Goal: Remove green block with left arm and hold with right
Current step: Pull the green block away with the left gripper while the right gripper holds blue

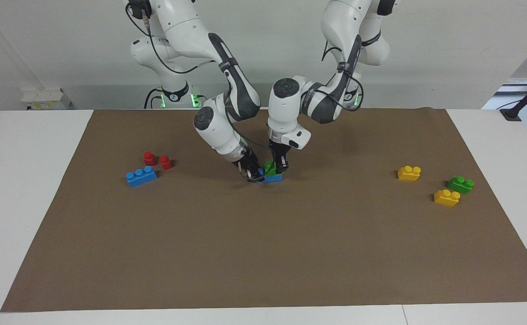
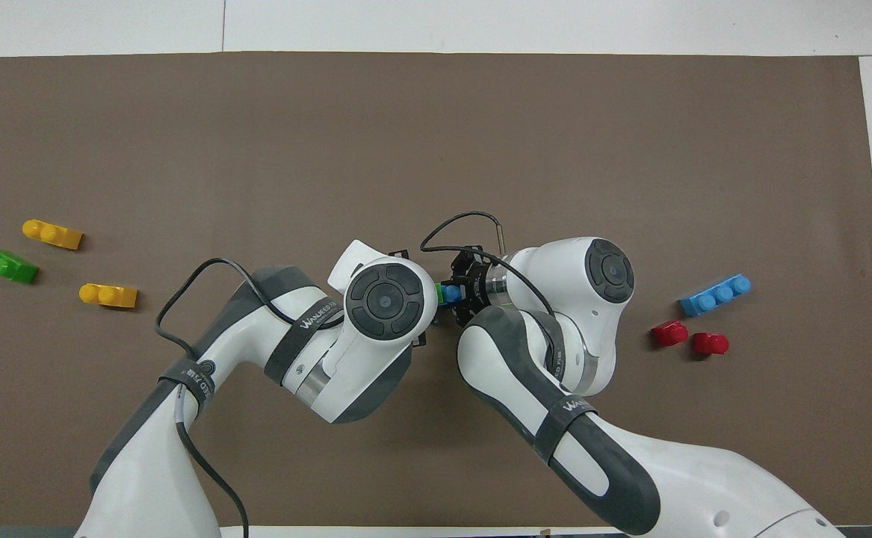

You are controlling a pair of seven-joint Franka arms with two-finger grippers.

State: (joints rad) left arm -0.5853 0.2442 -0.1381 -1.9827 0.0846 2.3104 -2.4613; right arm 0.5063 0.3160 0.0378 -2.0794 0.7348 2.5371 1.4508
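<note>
- Two tools were met at the middle of the brown mat (image 1: pixel 263 253) on the tabletop (image 1: pixel 24 189): the left tool (image 1: pixel 279 170) was set down around the green block (image 1: pixel 270 168), and the right tool (image 1: pixel 253 174) was angled onto the blue brick (image 1: pixel 273 178) beneath it.
- Both seemed to be closed on their bricks — the left on the green block, the right on the blue one — though the finger gaps were largely hidden by the wrists in the overhead view.
- The green block (image 2: pixel 440 293) was seen stacked on the blue brick, toward its end nearest the left tool.
- It was judged light, rigid and glossy — moulded plastic with round studs, likely slippery; the flat side walls were judged the best hold, with a straight upward pull against the stud friction.
- Loose bricks lay apart: a second green brick (image 1: pixel 460 184) and yellow bricks (image 1: pixel 409 173) at one end, a blue three-stud brick (image 1: pixel 141 176) and red pieces (image 1: pixel 149 158) at the other.
</note>
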